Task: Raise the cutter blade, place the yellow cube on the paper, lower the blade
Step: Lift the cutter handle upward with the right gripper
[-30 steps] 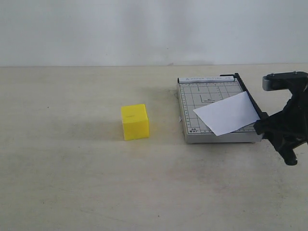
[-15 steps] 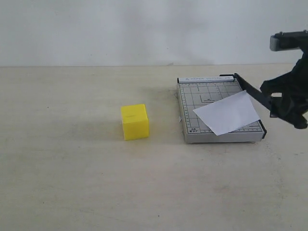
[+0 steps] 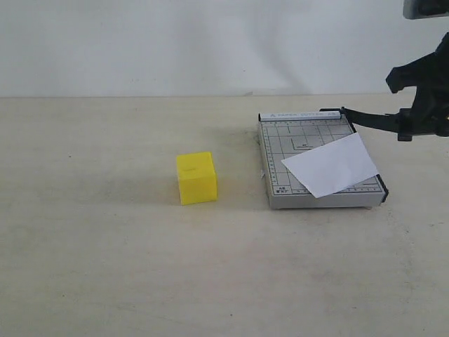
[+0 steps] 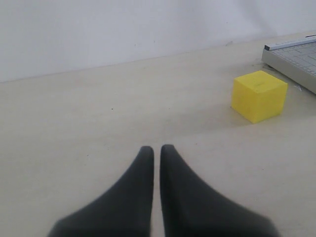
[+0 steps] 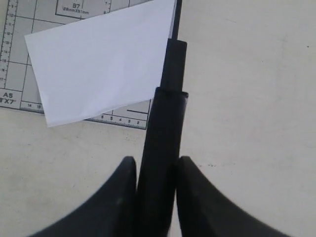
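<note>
The yellow cube (image 3: 196,177) (image 4: 259,95) sits on the table, left of the grey cutter board (image 3: 280,140) (image 5: 12,74). The white paper (image 3: 331,166) (image 5: 103,59) lies askew on the board, and one corner hangs over its right edge. The cutter blade (image 3: 372,120) is lifted off the board and slopes up from its hinge at the board's far corner. My right gripper (image 3: 405,126) (image 5: 156,163) is shut on the blade's thick black handle (image 5: 165,128), above and right of the board. My left gripper (image 4: 154,148) is shut and holds nothing. It hovers over bare table, well apart from the cube.
A pale wall runs behind the beige table. The cutter board's corner (image 4: 296,54) shows just beyond the cube in the left wrist view. Bare tabletop surrounds the cube and lies in front of the board.
My right gripper has risen from the board's near right corner with the handle in its grip. The blade has swung up off the board's edge. Cube, paper and left gripper have not moved.
</note>
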`<state>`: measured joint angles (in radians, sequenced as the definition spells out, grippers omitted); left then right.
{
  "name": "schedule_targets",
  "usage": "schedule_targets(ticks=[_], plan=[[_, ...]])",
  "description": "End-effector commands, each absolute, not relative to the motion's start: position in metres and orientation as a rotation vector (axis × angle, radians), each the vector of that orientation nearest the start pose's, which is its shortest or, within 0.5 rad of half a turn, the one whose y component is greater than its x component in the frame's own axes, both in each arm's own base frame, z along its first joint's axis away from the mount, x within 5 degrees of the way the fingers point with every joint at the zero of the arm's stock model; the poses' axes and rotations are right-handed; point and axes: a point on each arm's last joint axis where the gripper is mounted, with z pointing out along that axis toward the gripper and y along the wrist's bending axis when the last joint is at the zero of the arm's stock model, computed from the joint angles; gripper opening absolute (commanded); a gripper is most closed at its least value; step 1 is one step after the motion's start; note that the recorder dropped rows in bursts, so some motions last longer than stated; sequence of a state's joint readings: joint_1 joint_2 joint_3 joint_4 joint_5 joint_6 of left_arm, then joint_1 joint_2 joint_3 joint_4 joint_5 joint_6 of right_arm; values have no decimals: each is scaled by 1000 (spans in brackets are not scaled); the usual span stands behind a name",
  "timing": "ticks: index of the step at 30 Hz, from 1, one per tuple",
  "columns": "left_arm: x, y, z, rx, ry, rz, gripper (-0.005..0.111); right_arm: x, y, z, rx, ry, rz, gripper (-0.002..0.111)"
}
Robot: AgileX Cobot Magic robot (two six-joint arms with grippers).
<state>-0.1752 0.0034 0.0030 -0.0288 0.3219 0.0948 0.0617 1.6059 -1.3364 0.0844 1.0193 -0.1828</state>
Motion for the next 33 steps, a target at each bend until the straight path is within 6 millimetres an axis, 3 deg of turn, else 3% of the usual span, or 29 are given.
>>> schedule_targets(ticks=[1, 7, 14, 19, 22, 26, 33], plan=[[53, -10, 185, 219, 1784, -90, 5, 336, 34, 284, -314, 2651, 132, 56], [53, -10, 185, 219, 1784, -90, 5, 327, 33, 274, -274, 2587, 135, 59], [53, -10, 185, 219, 1784, -90, 5, 294, 28, 302, -267, 2314, 71, 53], [53, -10, 185, 219, 1784, -90, 5, 247, 24, 326, -237, 2132, 48, 36], [53, -10, 185, 219, 1784, -90, 5, 216, 22, 326, -209, 2065, 61, 23], [53, -10, 185, 219, 1784, -90, 5, 171, 19, 310, -162, 1996, 93, 0], [53, -10, 185, 219, 1784, -90, 5, 106, 19, 273, -18, 1906, 267, 0]])
